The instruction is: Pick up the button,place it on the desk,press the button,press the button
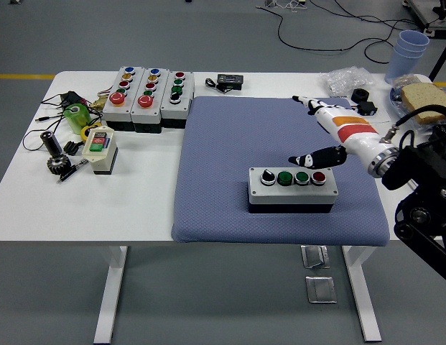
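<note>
A grey button box (292,190) lies on the blue mat (230,144) near its front right. Its top shows a black knob, two green buttons and a red button (319,177). My right hand (327,129), white with orange and red stripes, hovers above and behind the box's right end. Its fingers are spread and hold nothing; the thumb (309,157) points down-left toward the box without touching it. My left arm is out of the picture.
Three more button boxes (147,96) stand at the back left, with a small two-button box (99,149), tools and cables beside them. At the far right are a blue cup stack (408,47), bread on a plate (426,100) and small black parts.
</note>
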`<state>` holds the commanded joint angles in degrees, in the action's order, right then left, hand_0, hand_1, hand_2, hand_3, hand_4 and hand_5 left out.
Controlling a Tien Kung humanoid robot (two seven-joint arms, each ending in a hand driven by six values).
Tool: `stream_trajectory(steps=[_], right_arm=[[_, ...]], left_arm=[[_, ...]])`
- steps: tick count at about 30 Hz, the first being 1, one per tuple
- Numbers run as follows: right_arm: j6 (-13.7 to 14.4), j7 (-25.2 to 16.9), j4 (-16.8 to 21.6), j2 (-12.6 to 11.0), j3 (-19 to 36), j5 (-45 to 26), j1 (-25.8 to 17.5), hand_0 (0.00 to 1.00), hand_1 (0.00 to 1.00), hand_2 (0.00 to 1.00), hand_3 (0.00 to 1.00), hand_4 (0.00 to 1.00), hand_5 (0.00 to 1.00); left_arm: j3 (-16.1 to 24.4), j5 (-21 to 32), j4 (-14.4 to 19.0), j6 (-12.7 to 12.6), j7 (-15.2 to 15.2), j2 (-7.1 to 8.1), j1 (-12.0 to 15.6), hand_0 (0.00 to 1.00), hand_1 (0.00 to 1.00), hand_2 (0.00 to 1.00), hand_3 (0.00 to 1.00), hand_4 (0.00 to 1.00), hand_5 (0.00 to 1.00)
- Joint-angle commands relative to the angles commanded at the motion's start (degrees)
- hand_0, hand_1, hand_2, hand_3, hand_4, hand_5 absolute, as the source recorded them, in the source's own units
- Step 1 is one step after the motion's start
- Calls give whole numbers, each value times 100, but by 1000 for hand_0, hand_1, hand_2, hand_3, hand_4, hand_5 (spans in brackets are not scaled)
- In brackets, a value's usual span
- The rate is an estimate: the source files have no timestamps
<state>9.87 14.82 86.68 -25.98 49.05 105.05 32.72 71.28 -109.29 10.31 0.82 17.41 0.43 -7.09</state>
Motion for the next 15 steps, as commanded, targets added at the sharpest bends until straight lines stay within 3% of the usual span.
stream_trajectory(steps=[1,6,7,8,11,15], right_arm=[[199,-21,106,-89,61,-78,-127,270,115,354,786,766,315],[598,-198,513,-406,195,-394,-714,270,115,354,786,766,315],[617,-198,547,-427,203,-388,-778,92,2,218,695,686,298],[622,-179,628,-481,238,-378,-916,92,2,218,695,686,298],[517,-131,768,-572,324,-348,-1159,92,2,218,695,686,298],[177,8,941,-674,420,-223,-1375,76,2,189,672,662,287]], left_arm=[[3,-16,0,1,0,1,8,645,606,603,562,310,855],[18,-107,0,11,1,7,32,645,606,603,562,310,855],[21,-114,0,12,1,7,34,644,606,601,563,312,855],[19,-119,0,8,1,6,42,644,606,601,563,312,855],[7,-113,0,1,-3,9,54,644,606,601,563,312,855],[-8,-87,0,-11,-9,14,50,644,606,601,563,312,855]])
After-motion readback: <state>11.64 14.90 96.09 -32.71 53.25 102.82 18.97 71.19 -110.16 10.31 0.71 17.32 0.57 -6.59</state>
